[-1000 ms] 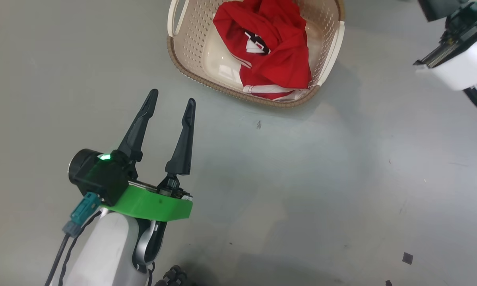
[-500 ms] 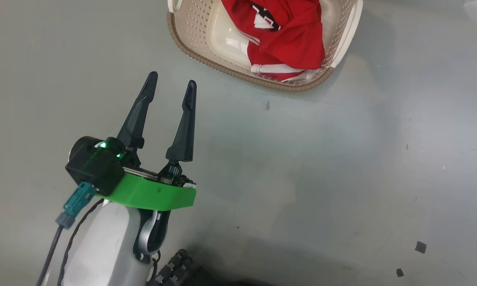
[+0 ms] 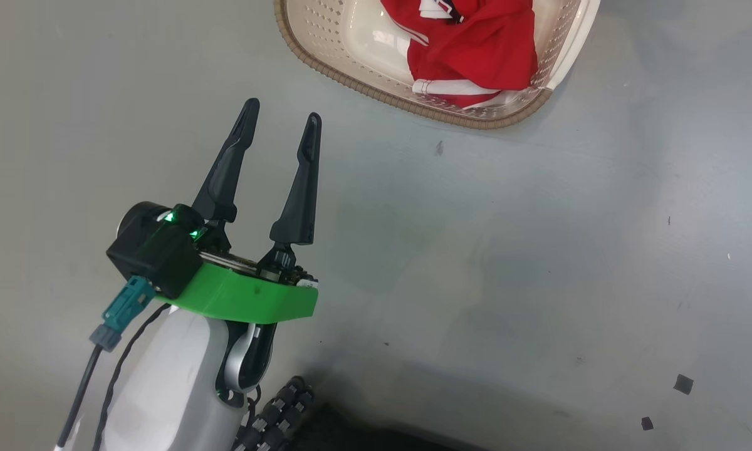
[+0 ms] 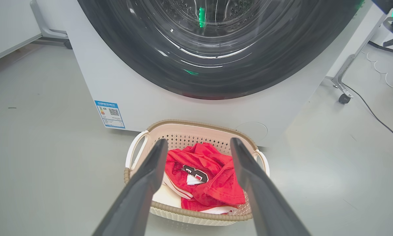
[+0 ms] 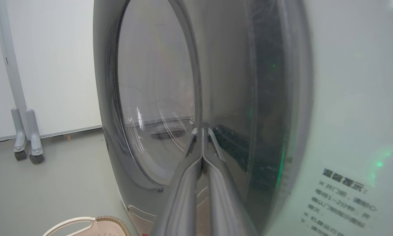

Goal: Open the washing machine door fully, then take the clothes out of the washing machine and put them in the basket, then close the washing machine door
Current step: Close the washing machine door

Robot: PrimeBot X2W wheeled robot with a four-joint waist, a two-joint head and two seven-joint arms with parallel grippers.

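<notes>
Red clothes (image 4: 209, 183) lie in the basket (image 4: 196, 126) just ahead of the left claw (image 4: 198, 141), which gapes empty. Right claw (image 5: 202, 129), clenched on nothing, has its tips at the washing machine door (image 5: 150, 98); unloading looks done, only final closing remains.

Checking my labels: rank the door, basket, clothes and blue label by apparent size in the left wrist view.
1. door, largest even though cropped
2. basket
3. clothes
4. blue label
</notes>
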